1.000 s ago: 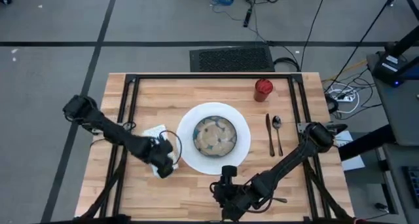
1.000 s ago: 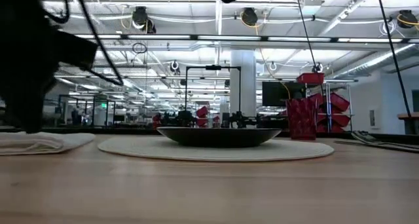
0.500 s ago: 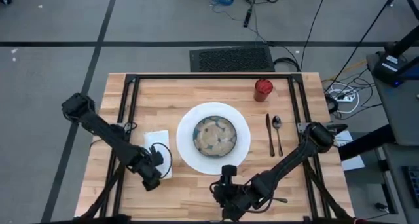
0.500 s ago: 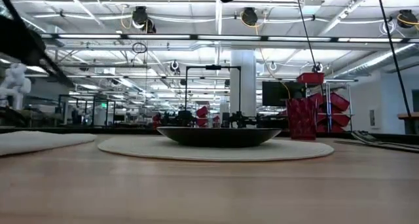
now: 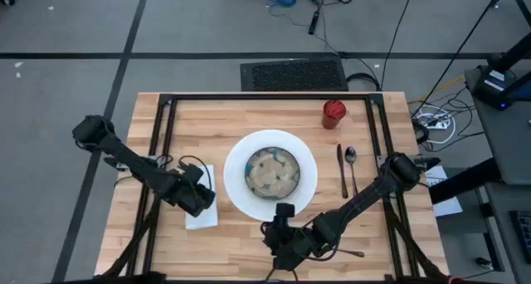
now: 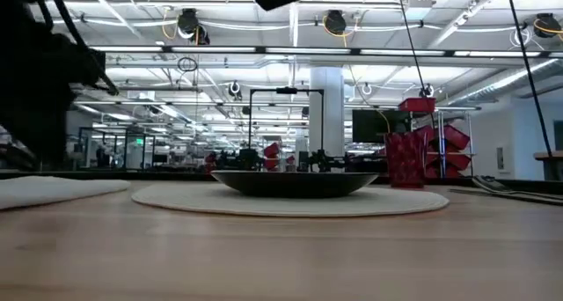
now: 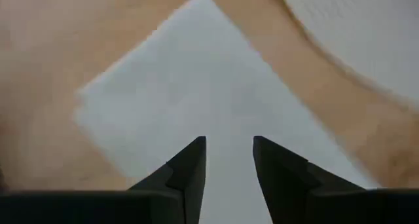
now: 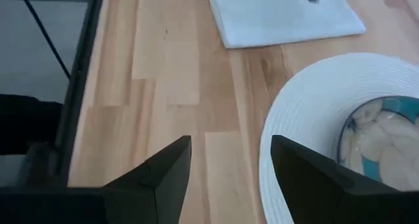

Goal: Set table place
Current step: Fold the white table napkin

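Two grippers low. Left gripper (image 7: 229, 160), fingers slightly parted, empty, over white napkin (image 5: 202, 203) left of plate (image 5: 309, 180), likely squaring it. Right gripper (image 8: 230, 160) spread, empty, frame bottom centre.

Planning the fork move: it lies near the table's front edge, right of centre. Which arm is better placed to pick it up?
Probably the right: its open hand hangs near the fork, while the left hand is over the napkin.

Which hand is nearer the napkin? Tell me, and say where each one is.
Left. The left hand is right over the napkin, fingers slightly apart. The right hand is open near the table's front edge, below the plate, clearly farther away.
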### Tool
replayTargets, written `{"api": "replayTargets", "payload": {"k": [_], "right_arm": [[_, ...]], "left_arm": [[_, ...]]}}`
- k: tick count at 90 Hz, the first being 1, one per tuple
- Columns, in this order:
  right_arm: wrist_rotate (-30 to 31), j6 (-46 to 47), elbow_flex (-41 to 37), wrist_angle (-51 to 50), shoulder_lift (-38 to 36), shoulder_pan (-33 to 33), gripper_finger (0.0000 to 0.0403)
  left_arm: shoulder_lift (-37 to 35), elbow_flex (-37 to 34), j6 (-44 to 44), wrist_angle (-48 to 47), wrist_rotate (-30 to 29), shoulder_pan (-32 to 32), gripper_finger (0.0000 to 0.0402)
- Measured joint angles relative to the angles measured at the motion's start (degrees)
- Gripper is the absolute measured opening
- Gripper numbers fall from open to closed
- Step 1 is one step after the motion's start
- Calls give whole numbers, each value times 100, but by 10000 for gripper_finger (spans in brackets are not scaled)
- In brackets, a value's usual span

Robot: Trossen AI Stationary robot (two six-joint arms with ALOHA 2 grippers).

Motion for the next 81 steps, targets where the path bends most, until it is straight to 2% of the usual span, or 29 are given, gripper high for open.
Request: {"api": "replayTargets", "payload": {"k": [7,15,29,46,69,81], "right_arm": [[0,-98,0,128,0,21,199],[-2,-135,0,164,0,57,199],[-2,-141,0,161,2,92,199],[-4,-143,0,161,2,92,199],[-4,-142,0,157,3,92,199],[-4,-143,0,156,2,92,199]], "left_arm": [[200,-208,-207,272,-65,63,114],[355,-342,-765,172,-256,113,114],[528,-548,-1742,88,-861,145,114],[658,-746,-1529,78,-1094,539,114],[712,-1038,-1380,131,-1947,1130,114],[712,-1104,-894,481,-2351,1453,114]]}}
